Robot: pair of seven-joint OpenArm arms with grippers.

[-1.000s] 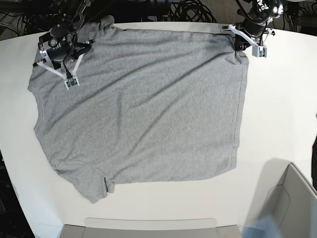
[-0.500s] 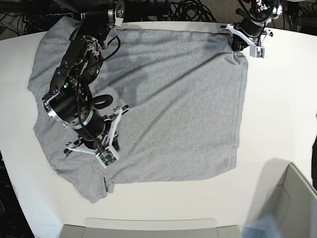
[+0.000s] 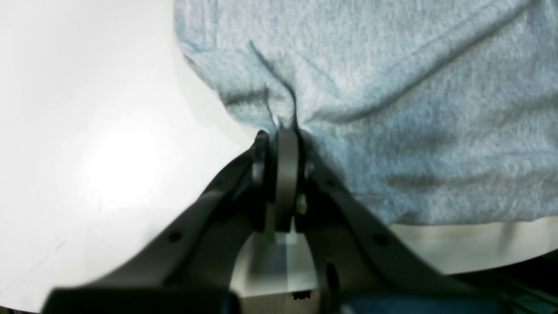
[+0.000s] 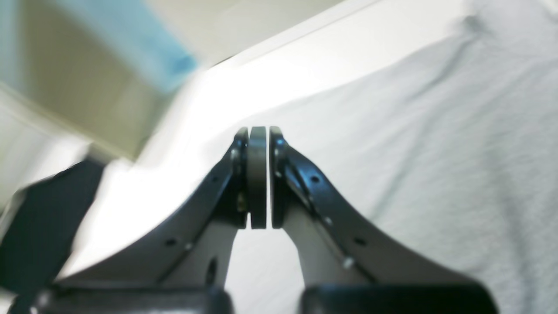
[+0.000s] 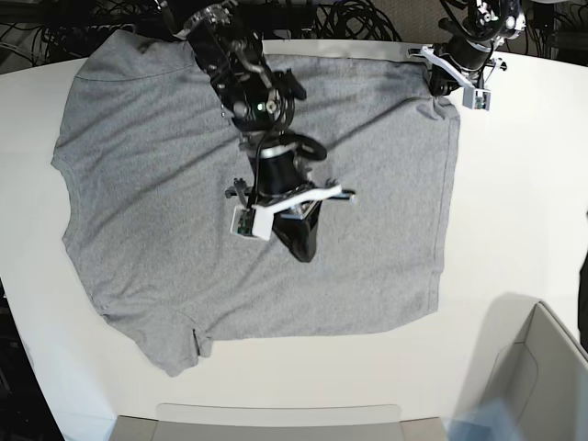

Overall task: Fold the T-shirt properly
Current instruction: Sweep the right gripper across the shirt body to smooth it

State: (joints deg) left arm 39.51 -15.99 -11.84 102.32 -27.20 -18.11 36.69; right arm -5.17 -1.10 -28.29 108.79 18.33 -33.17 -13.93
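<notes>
The grey T-shirt (image 5: pixel 138 184) lies spread flat on the white table (image 5: pixel 524 202), collar side at the left and bottom hem at the right. My left gripper (image 5: pixel 440 86) is at the shirt's far right corner. In the left wrist view it (image 3: pixel 277 135) is shut on a pinched fold of the T-shirt (image 3: pixel 414 87) at its edge. My right gripper (image 5: pixel 301 246) hangs over the middle of the shirt. In the right wrist view its jaws (image 4: pixel 258 135) are pressed together with nothing between them, above the T-shirt (image 4: pixel 436 152).
An open grey box (image 5: pixel 542 367) stands at the near right corner and a flat tray (image 5: pixel 276 418) at the near edge. Cables (image 5: pixel 349 18) lie behind the table's far edge. The right arm (image 5: pixel 248 92) reaches across the shirt from the far side.
My right arm has swung from the shirt's far left part to its middle, gripper still shut and empty. The left gripper has stayed on its corner.
</notes>
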